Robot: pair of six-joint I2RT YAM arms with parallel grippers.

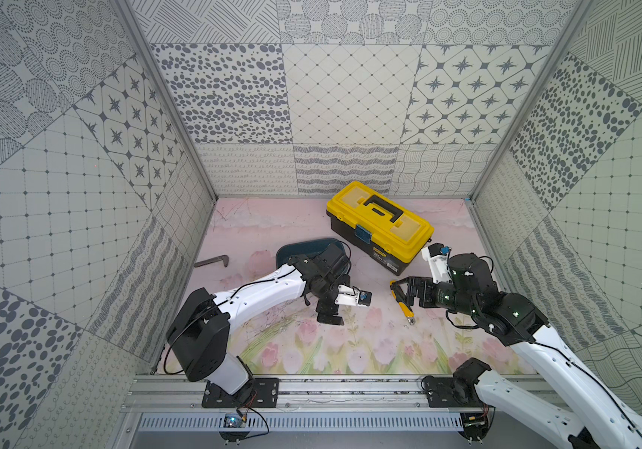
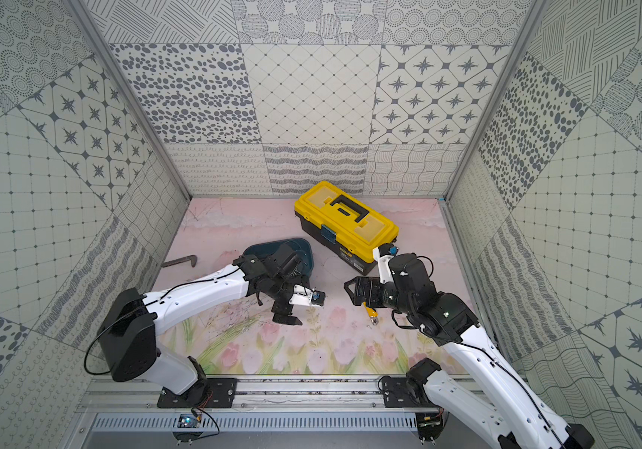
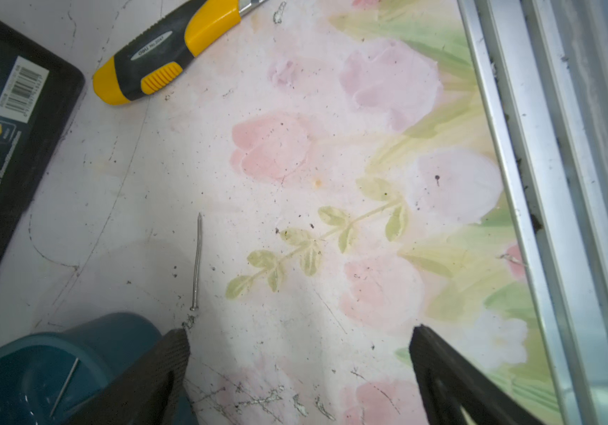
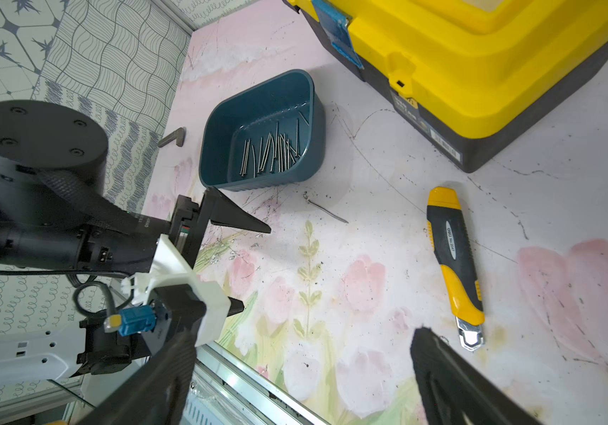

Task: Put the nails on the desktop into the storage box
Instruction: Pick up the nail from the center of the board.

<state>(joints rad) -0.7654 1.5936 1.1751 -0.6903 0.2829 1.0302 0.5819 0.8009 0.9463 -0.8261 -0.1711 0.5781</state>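
The teal storage box (image 4: 258, 99) sits on the tulip-printed desktop (image 1: 257, 229) and holds several grey nails (image 4: 273, 154). In both top views my left arm covers most of the box (image 1: 292, 248) (image 2: 257, 248). One nail (image 4: 326, 211) lies on the desktop just outside the box; it also shows in the left wrist view (image 3: 196, 261), just beyond one fingertip. My left gripper (image 3: 300, 331) (image 1: 331, 313) hangs open and empty over the desktop beside it. My right gripper (image 4: 302, 336) (image 1: 399, 293) is open and empty, above the desktop near the knife.
A yellow-and-black utility knife (image 4: 453, 257) (image 1: 404, 307) lies under my right gripper. The yellow-lidded toolbox (image 1: 379, 221) stands behind it. A dark L-shaped bar (image 1: 212, 261) lies at the left wall. An aluminium rail (image 4: 251, 379) runs along the front edge.
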